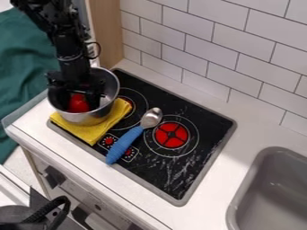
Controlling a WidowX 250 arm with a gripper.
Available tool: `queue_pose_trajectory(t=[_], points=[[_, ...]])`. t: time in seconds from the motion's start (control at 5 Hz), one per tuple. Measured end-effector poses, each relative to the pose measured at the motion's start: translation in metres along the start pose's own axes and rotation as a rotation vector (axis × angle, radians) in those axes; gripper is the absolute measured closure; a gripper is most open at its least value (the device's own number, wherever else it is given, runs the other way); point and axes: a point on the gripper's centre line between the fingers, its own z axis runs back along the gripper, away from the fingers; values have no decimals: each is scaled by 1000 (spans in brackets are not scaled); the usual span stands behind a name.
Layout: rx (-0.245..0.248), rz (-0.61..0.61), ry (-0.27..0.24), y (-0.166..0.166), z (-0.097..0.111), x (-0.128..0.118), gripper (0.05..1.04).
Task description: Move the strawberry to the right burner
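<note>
The black gripper [78, 92] was down in the silver pot [101, 116], btwn 9 and 10 o'clock in the cam view, w/ its arm hanging in from 11. The gripper was apart, not together, but can't tell if it was clamped on smth. The red strawberry [78, 104] was in the pot too, at abt 7 o'clock in it, right by the gripper; can't tell if they touched.

The pot sat on a yellow cloth [96, 131], which stuck out from 4 to 7 o'clock. The right burner [171, 134], red w/ a white ring, was at 4 o'clock from the pot, on the black stove [198, 157]. Btwn them lay a spoon [124, 143], metal end at 1 o'clock, blue handle at 7, w/ a red knob on each side of the handle. The gray sink [269, 193] was btwn 4 and 5 o'clock, the white tile wall [237, 49] at 1, & a green cloth [18, 67] at 10.
</note>
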Motion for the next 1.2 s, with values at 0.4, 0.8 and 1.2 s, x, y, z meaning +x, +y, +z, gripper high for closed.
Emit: queue_pose_trajectory(t=[0.4, 0.8, 1.2], points=[[47, -21, -172, -15, 61, 11, 303], [35, -129, -225, -82, 84, 2, 303], [-6, -236, -189, -147, 71, -13, 303]])
